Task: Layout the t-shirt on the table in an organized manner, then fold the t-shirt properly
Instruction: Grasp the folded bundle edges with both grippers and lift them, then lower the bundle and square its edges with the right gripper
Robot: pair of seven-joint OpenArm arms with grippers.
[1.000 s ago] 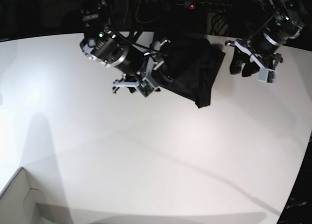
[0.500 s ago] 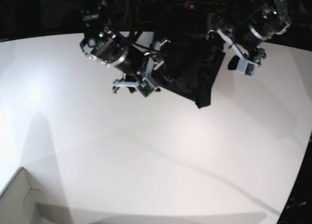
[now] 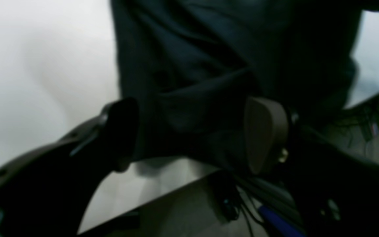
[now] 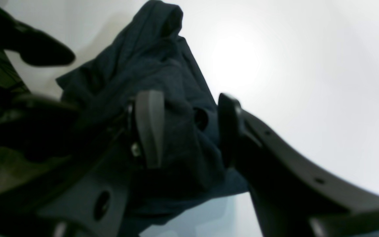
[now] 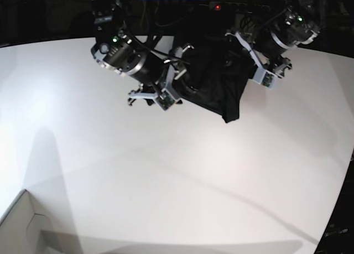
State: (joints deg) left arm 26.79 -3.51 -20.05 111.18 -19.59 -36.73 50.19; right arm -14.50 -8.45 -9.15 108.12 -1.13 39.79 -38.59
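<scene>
- White tabletop (image 5: 166,182), dark background at the frame's top.
- T-shirt (image 5: 218,82) bunched at upper centre; not laid out, folding not started.
- Right tool (image 4: 186,128) half open over the fabric.
- Left tool (image 3: 192,135) spread, straddling the shirt edge.

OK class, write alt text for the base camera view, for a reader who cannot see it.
A crumpled black t-shirt lies bunched at the far edge of a large white table, with a robot arm at each side of it. The right gripper and the open left gripper both reach over the fabric.
</scene>
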